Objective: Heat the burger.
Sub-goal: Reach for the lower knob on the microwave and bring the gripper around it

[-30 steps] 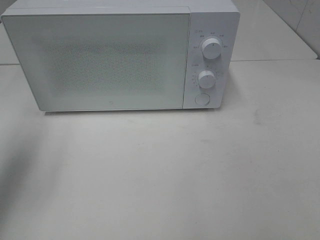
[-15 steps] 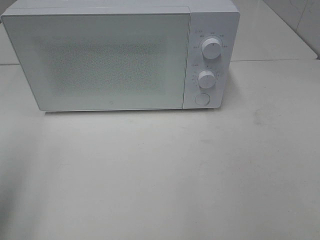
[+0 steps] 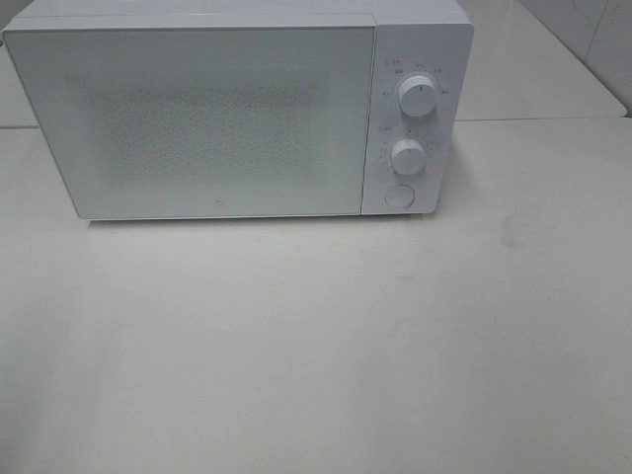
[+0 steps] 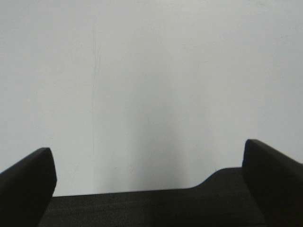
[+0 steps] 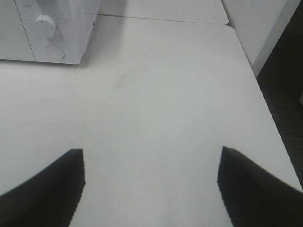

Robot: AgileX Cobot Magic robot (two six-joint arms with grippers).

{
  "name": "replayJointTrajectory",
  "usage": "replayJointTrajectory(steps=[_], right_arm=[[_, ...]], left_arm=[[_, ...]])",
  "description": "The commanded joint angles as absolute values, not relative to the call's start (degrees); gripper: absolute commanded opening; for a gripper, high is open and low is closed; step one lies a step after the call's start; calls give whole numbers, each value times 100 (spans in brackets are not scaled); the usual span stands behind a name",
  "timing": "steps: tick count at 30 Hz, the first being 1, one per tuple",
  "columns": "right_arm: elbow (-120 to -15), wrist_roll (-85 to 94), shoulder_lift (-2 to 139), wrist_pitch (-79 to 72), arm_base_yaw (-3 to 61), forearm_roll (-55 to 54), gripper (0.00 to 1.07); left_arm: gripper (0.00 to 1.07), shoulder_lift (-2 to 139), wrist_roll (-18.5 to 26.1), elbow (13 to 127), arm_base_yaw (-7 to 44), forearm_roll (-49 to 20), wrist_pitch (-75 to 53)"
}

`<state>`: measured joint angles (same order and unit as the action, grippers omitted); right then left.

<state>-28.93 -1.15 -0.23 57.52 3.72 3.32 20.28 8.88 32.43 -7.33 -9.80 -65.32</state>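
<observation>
One white microwave (image 3: 237, 109), high view: door shut, upper dial (image 3: 419, 96) over lower dial (image 3: 407, 155) over round button (image 3: 399, 196), on a pale table (image 3: 316, 346). Left wrist view: left gripper (image 4: 147, 149), jaws spread wide, nothing between. Right wrist view: right gripper (image 5: 151, 153), jaws apart and empty, above table out from the microwave's dial end. Burger: unseen throughout; whereabouts cannot be told.

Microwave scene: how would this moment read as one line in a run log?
microwave door: shut | burger: not in view | left gripper: open, empty | right gripper: open, empty
</observation>
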Motion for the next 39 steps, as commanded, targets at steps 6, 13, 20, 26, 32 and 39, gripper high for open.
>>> replayJointTrajectory(steps=[6, 13, 20, 26, 32, 39], right_arm=[[-2876, -109, -201, 5684, 338, 355, 75], [-2876, -109, -201, 5684, 338, 355, 75], [-2876, -109, -195, 5684, 338, 355, 75], [-2876, -109, -195, 5684, 338, 355, 75], [-2876, -109, -195, 5684, 338, 355, 75], [-2876, -109, -195, 5684, 338, 355, 75]], left_arm=[[101, 905, 751, 2979, -762, -905, -6165], [101, 235, 625, 2979, -762, -768, -6159], [101, -149, 613, 2979, -762, -745, -6159], [101, -155, 487, 2979, -762, -613, -6154], [101, -160, 103, 2968, -762, -338, -6148], [101, -160, 109, 2968, -762, -338, -6148]])
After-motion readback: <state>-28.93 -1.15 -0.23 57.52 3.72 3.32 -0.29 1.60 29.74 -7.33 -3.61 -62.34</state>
